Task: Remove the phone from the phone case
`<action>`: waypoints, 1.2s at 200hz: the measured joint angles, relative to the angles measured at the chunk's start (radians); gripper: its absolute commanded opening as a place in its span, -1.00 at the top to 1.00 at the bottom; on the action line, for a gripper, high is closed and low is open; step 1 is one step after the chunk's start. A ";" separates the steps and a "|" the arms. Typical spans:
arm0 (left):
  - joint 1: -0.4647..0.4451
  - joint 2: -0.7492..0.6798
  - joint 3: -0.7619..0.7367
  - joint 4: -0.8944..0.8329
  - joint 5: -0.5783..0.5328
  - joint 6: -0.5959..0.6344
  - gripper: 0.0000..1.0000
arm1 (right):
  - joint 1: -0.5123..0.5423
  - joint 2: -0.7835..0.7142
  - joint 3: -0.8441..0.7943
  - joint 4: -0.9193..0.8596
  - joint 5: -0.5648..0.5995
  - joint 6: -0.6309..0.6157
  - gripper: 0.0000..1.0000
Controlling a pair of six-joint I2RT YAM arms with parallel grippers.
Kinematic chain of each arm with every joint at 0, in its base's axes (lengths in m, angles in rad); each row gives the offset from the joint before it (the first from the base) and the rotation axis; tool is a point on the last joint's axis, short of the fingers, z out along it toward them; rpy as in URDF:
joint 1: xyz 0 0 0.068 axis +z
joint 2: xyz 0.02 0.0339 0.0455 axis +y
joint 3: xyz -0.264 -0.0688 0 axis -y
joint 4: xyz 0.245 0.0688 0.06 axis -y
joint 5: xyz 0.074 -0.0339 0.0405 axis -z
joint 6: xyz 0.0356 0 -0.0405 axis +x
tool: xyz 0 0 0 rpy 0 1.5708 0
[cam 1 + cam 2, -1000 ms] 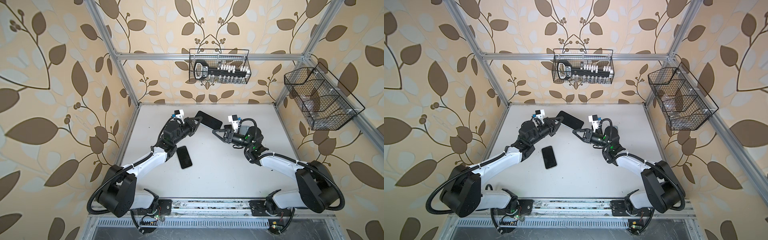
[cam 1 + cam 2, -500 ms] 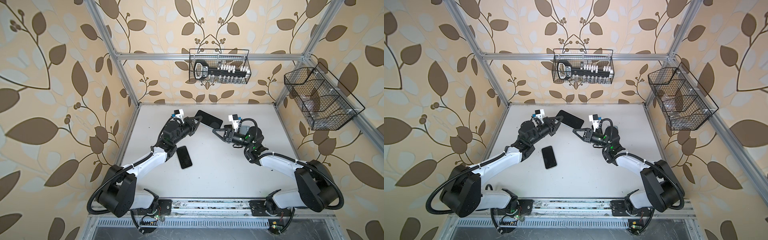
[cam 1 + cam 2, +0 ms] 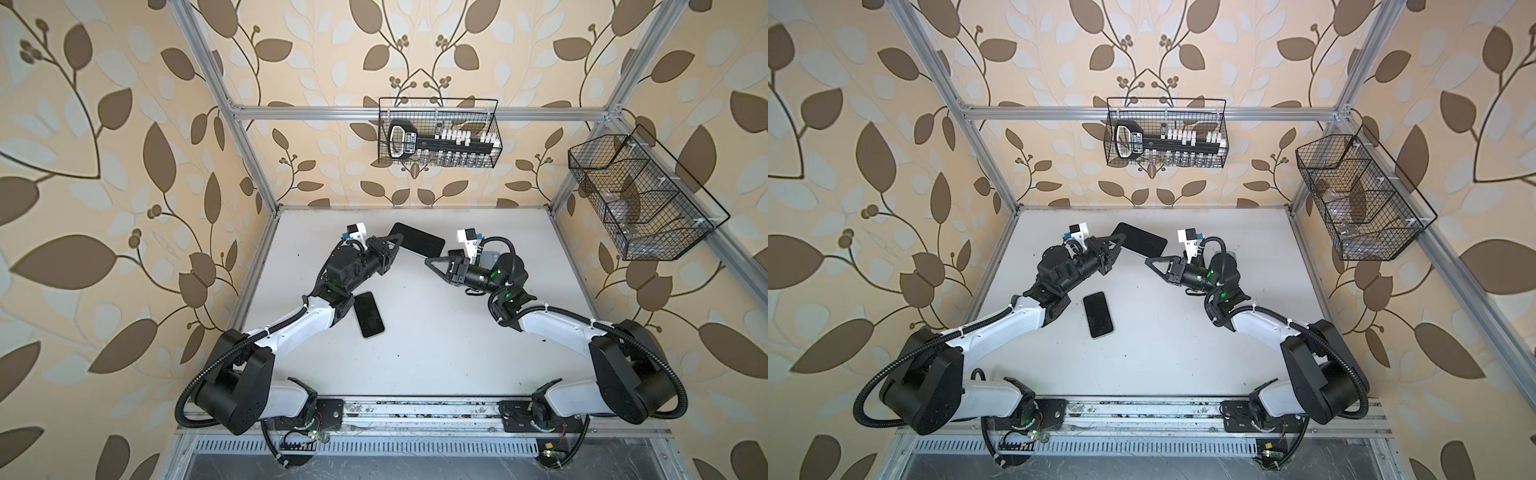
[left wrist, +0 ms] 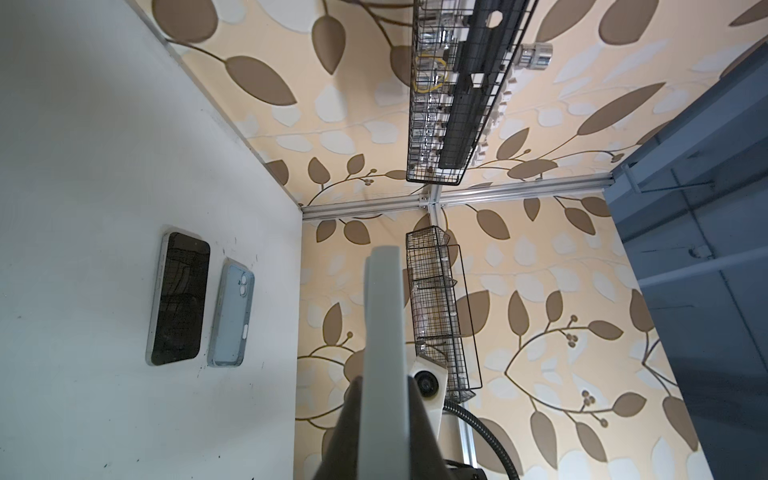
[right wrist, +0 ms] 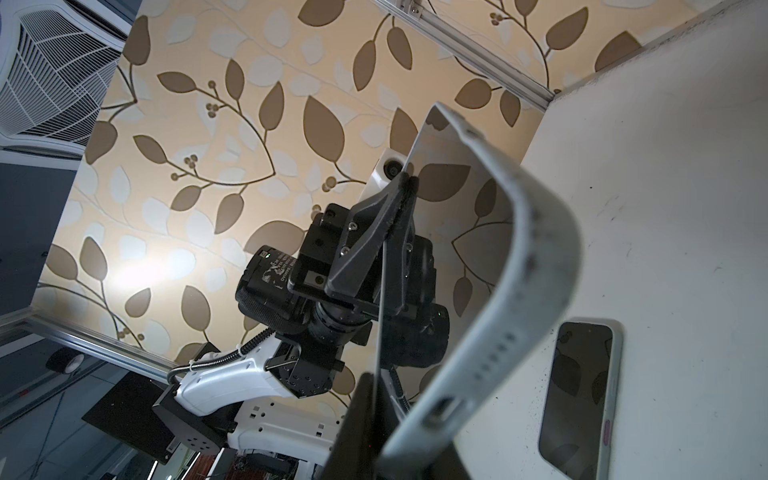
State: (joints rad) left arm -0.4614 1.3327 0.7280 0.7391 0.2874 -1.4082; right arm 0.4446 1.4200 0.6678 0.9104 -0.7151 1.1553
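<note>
I have the phone [image 3: 417,245] held up off the bench [image 3: 436,340], beyond the spare handset [image 3: 368,314] lying flat. The left fingers [image 5: 365,224] pinch its side. The right fingers [image 3: 429,261] are pressed together, apparently on the case [image 5: 540,232] rim. I judge this the peeling step: next, draw that rim away while the left holds firm.

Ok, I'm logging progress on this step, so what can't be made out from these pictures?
- Right gripper: whether it pinches the held case. Too small in both top views, cut off by the right wrist view's bottom edge.
- Clear case: largely hidden behind the right arm in both top views.
- Held case's face: edge-on and blurred in the left wrist view.
</note>
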 measured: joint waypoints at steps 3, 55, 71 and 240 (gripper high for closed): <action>-0.001 0.000 -0.003 0.000 -0.004 -0.007 1.00 | 0.000 0.000 0.000 -0.003 0.000 -0.005 0.81; -0.011 0.000 -0.018 0.004 -0.035 -0.078 1.00 | 0.003 -0.002 -0.001 -0.020 0.005 -0.114 0.84; -0.014 0.000 -0.019 0.006 -0.037 -0.096 1.00 | 0.004 -0.006 -0.003 -0.018 0.009 -0.150 0.85; -0.042 0.046 -0.026 0.056 -0.037 -0.194 1.00 | 0.000 -0.002 -0.092 0.122 0.049 -0.340 0.85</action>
State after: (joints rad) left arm -0.5034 1.3788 0.7025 0.7956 0.2501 -1.6024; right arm 0.4450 1.4178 0.5755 1.0328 -0.6659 0.8158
